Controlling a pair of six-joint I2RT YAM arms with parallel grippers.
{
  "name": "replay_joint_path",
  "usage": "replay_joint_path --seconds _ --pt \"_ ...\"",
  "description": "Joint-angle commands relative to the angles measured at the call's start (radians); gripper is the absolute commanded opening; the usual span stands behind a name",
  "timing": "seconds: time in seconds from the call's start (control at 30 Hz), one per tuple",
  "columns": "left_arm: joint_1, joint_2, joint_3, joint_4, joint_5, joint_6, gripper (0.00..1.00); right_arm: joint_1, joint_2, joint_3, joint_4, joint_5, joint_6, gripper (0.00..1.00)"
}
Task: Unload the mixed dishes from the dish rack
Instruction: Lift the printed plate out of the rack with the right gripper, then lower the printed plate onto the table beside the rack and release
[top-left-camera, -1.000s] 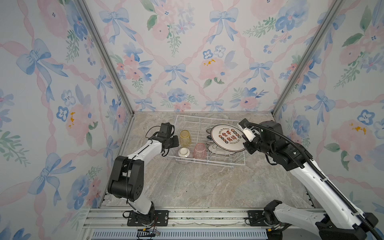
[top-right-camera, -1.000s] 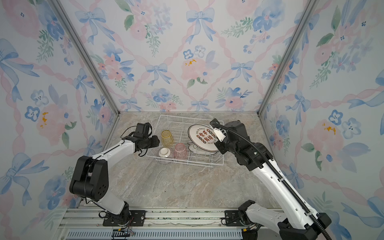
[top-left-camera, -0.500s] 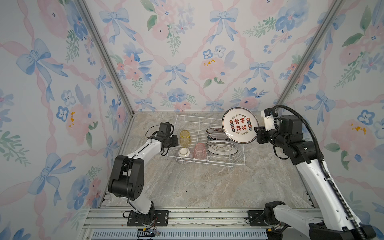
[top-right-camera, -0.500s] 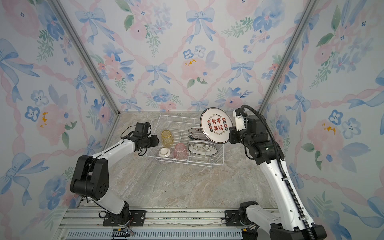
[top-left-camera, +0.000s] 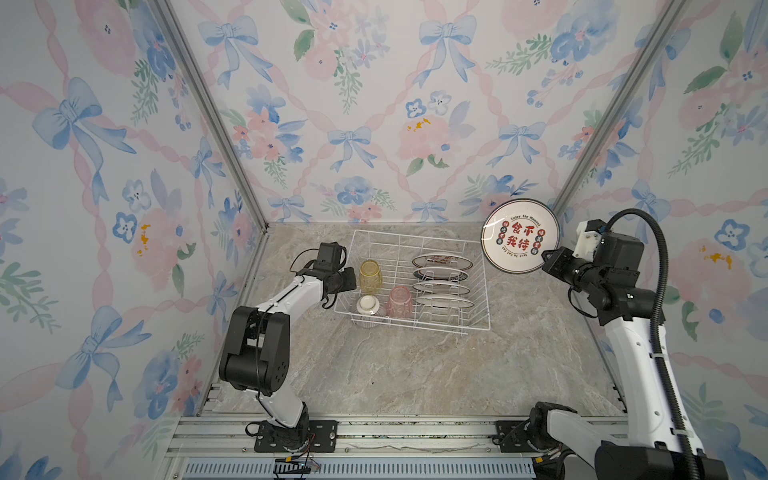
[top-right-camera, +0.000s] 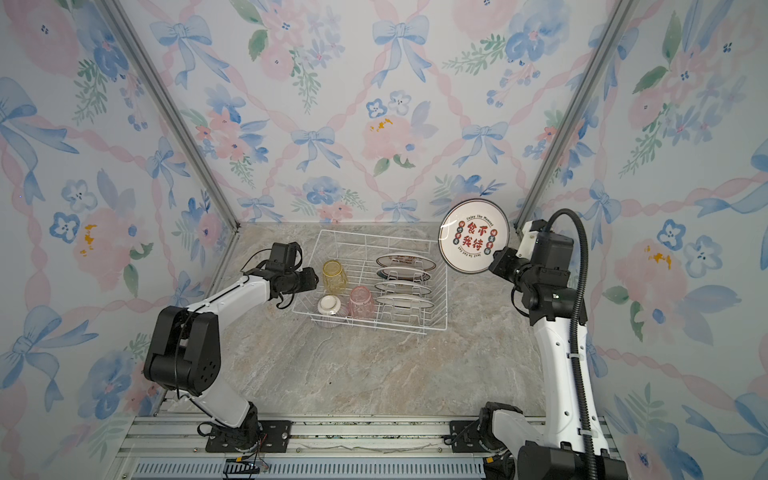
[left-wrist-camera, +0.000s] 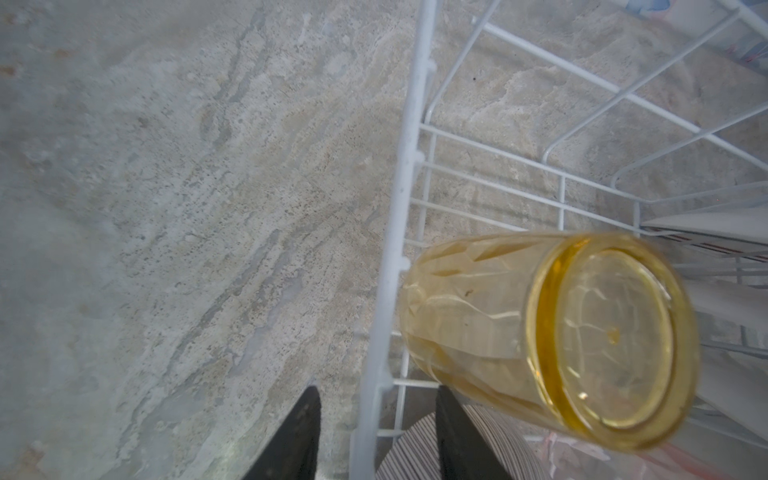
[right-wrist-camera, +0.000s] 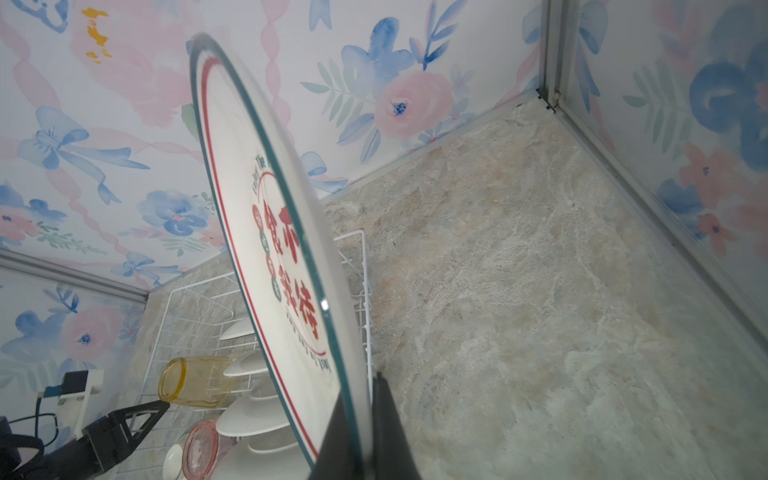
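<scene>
The dish rack (top-left-camera: 436, 328) (top-right-camera: 374, 328) stands at the back middle of the table. Several plates (top-left-camera: 442, 276) stand upright in its right half. On its left are an upside-down yellow tumbler (top-left-camera: 370, 276) (left-wrist-camera: 540, 332), a pink tumbler (top-left-camera: 400, 301) and a small striped bowl (top-left-camera: 368, 307) (left-wrist-camera: 415, 453). My right gripper (top-left-camera: 550, 259) (right-wrist-camera: 361, 415) is shut on the lower edge of one plate (top-left-camera: 519, 237) (right-wrist-camera: 282, 257), held upright in the air to the right of the rack. My left gripper (top-left-camera: 351, 280) (left-wrist-camera: 377, 390) is open, its fingers either side of the rack's left rim wire (left-wrist-camera: 409, 124).
Bare marble tabletop (top-left-camera: 415, 374) runs in front of the rack and on its right (right-wrist-camera: 540, 291). Floral walls close in the left, back and right. A metal corner post (top-left-camera: 582, 166) rises close behind the held plate. A rail (top-left-camera: 374, 432) carries both arm bases at the front.
My right gripper has lifted the plate out of the rack and carried it up and to the right, toward the back right corner. The left arm has stayed where it was.
</scene>
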Motion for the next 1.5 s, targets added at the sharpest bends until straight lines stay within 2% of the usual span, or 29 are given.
replay_joint_path --seconds 0.0,0.3,0.47,0.73,1.17,1.47 --pt "0.007 0.030 0.014 -0.004 0.019 0.023 0.46 -0.066 0.007 -0.047 0.077 -0.053 0.142 0.00" --pt "0.011 0.033 0.017 0.005 0.023 0.024 0.46 -0.168 0.071 -0.207 0.158 -0.108 0.270 0.00" --pt "0.012 0.031 0.009 0.009 0.026 0.019 0.45 -0.190 0.132 -0.274 0.206 -0.096 0.263 0.00" --pt "0.012 0.015 -0.006 0.015 0.021 0.011 0.45 -0.211 0.332 -0.373 0.409 -0.202 0.341 0.00" --pt "0.011 -0.001 -0.015 0.013 0.014 0.000 0.44 -0.211 0.597 -0.339 0.556 -0.264 0.353 0.00" --pt "0.010 -0.021 -0.028 0.013 0.005 -0.010 0.44 -0.213 0.753 -0.257 0.562 -0.286 0.355 0.00"
